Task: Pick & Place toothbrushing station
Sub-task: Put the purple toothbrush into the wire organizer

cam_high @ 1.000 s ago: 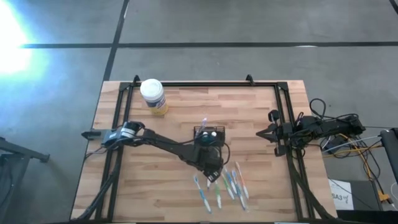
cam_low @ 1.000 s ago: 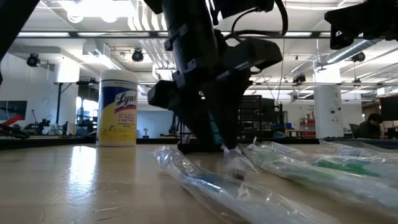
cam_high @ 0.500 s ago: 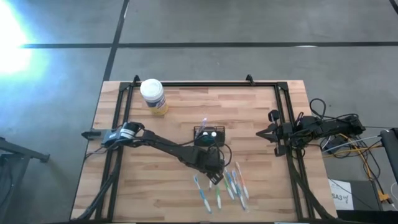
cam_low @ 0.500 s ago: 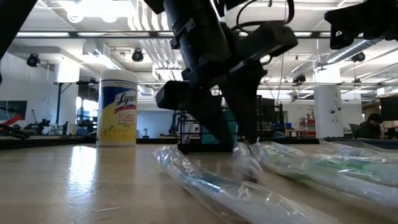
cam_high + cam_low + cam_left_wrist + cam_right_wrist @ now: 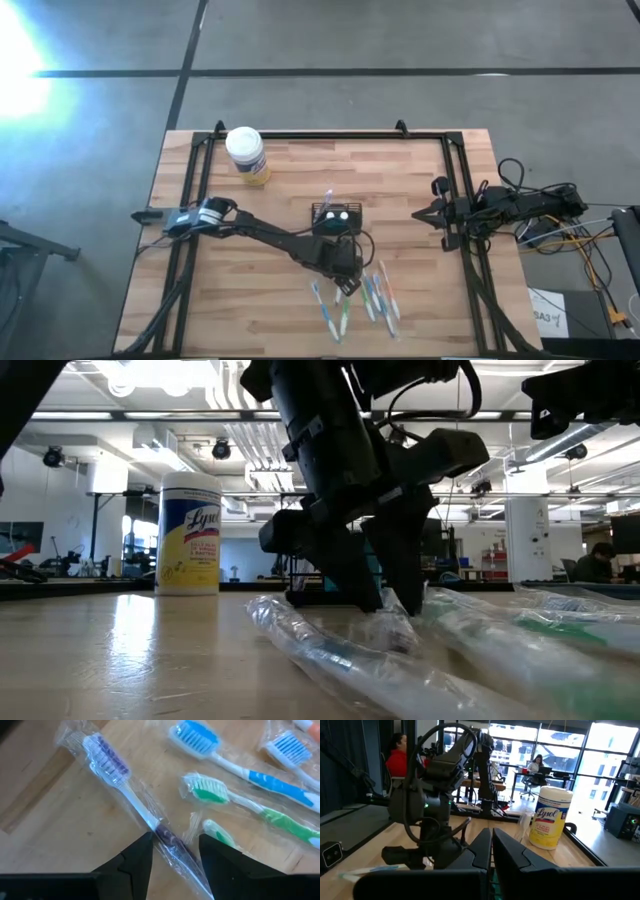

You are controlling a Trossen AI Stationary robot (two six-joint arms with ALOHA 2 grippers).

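The toothbrushing station [image 5: 335, 214], a small black slotted holder, stands on the wooden table's middle with one toothbrush upright in it. Just nearer lie several toothbrushes in clear wrappers [image 5: 360, 298]. My left gripper [image 5: 176, 840] points steeply down over them, open. Its fingers stand on either side of the dark handle [image 5: 167, 836] of a purple-bristled wrapped toothbrush [image 5: 107, 757], and in the low view the fingertips [image 5: 372, 600] are down at the wrappers. My right gripper [image 5: 492, 832] waits shut at the table's right edge [image 5: 418, 214], pointing level. My left gripper comes from above, slanting, with its fingers across the purple toothbrush's handle [image 5: 170, 840], one on each side. Whether the fingertips touch the clear wrapper or the table I cannot tell. The toothbrush lies flat on the table.
A yellow wipes jar with a white lid [image 5: 246, 155] stands at the far left. Blue [image 5: 235, 762] and green [image 5: 240, 805] wrapped toothbrushes lie close beside the purple one. A black frame [image 5: 330, 135] runs along the table's edges. People sit in the room beyond.
My left gripper has sunk toward the wrapped toothbrushes and shifted a little toward the table's right edge, tipping slightly more downward. The gap between its fingers looks the same.
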